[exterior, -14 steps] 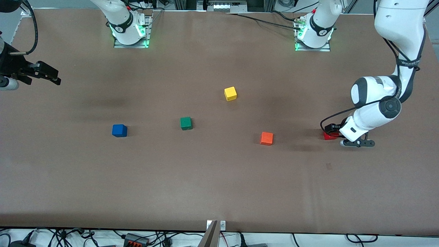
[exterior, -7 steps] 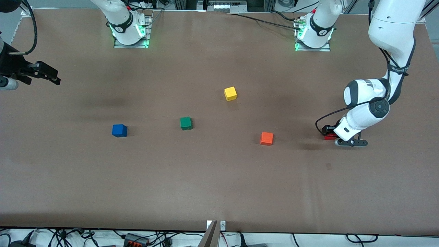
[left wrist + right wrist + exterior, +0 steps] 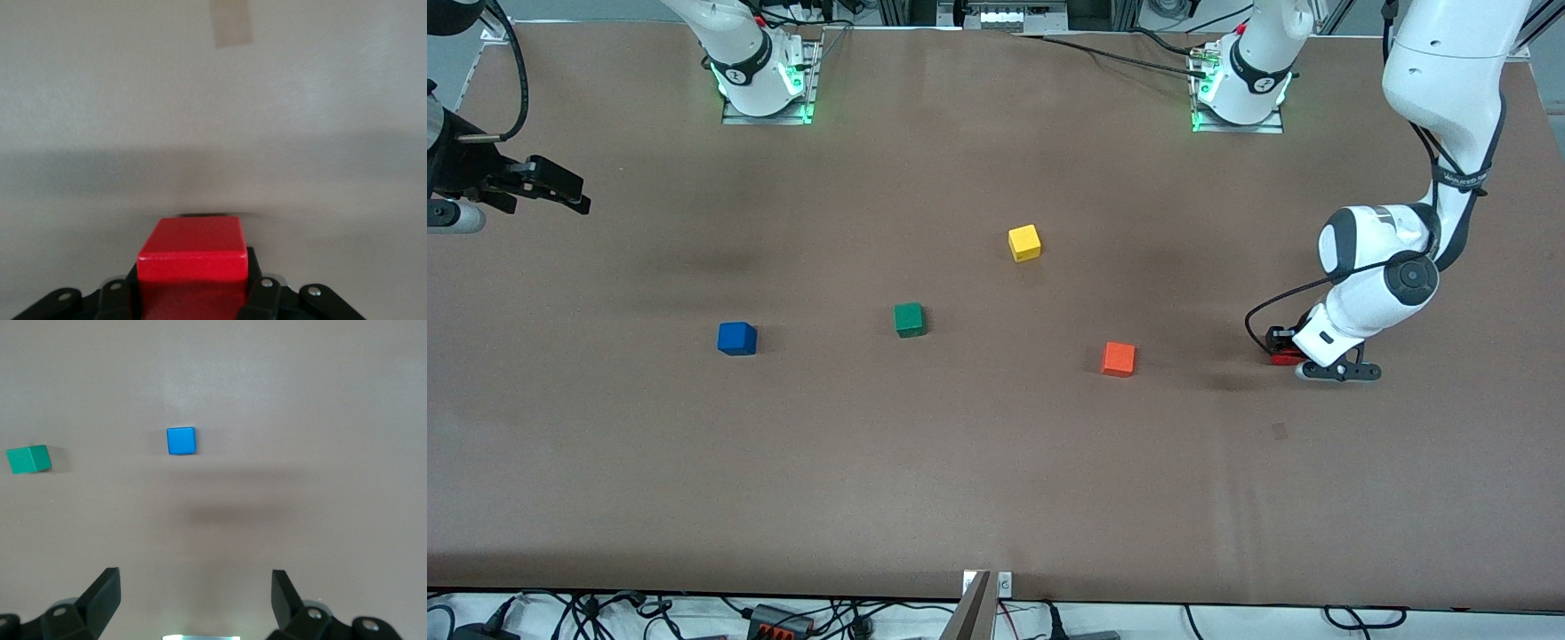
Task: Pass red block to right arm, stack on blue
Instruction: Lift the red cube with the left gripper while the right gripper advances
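The red block [image 3: 1286,358] is at the left arm's end of the table, mostly hidden under the left hand. My left gripper [image 3: 1280,345] is down at the table, shut on it. In the left wrist view the red block [image 3: 193,257] fills the space between the black fingers [image 3: 259,298], which press on both its sides. The blue cube [image 3: 736,339] sits on the table toward the right arm's end and also shows in the right wrist view [image 3: 181,441]. My right gripper [image 3: 560,188] waits open and empty, up over the table's edge at the right arm's end.
An orange cube [image 3: 1118,359] lies beside the red block toward the middle. A green cube [image 3: 909,319] is mid-table and a yellow cube [image 3: 1024,243] is farther from the camera. A small tape patch [image 3: 1280,431] lies nearer the camera than the red block.
The left arm's elbow and hand have shifted a little toward the right arm's end, with the red block between the fingers. The right gripper has barely moved.
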Tool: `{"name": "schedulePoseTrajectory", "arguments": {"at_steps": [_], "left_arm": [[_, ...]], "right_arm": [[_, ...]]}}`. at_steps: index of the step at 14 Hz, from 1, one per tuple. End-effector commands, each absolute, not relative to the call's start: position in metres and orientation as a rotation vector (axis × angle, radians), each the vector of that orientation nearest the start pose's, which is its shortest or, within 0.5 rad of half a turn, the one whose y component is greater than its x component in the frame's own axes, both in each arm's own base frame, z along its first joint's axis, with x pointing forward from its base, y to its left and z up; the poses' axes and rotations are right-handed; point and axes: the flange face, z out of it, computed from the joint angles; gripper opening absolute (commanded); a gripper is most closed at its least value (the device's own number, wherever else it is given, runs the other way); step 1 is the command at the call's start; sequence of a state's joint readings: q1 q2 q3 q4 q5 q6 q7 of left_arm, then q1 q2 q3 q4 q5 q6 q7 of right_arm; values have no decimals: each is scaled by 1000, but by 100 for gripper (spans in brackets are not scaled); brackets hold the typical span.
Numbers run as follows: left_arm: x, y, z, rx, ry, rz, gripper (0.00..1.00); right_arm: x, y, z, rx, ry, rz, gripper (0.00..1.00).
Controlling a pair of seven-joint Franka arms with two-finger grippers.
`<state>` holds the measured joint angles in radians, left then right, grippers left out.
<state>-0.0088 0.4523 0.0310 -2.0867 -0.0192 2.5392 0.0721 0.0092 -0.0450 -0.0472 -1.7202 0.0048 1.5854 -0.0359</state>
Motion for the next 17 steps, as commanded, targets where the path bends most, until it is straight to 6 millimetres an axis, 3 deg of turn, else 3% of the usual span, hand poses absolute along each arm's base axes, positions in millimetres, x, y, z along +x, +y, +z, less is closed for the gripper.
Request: {"name": "schedulePoseTrajectory", "arguments": {"at_steps": [1, 3, 5, 7, 10, 14, 17], "left_arm": [[600, -5, 267, -3153, 236, 7, 21], [619, -7, 302, -3149, 372, 65, 21], [633, -22, 334, -3135, 569, 70, 21], [642, -33, 365, -3140, 658, 113, 21], [640, -73, 384, -3133, 809, 159, 19], [630, -144, 399, -3192, 1083, 98, 16], [638, -171, 413, -3199, 1509, -88, 16]], "right_arm": [[534, -13, 579, -3106, -17, 163, 100], [538, 8, 571, -3063, -60, 186, 100], [542, 26, 565, -2948, -59, 200, 100], [548, 46, 551, -2844, -63, 236, 100], [559, 88, 531, -2658, -75, 276, 100], [578, 128, 504, -2345, -1, 314, 100], [589, 141, 487, -2177, 47, 340, 100]]}}
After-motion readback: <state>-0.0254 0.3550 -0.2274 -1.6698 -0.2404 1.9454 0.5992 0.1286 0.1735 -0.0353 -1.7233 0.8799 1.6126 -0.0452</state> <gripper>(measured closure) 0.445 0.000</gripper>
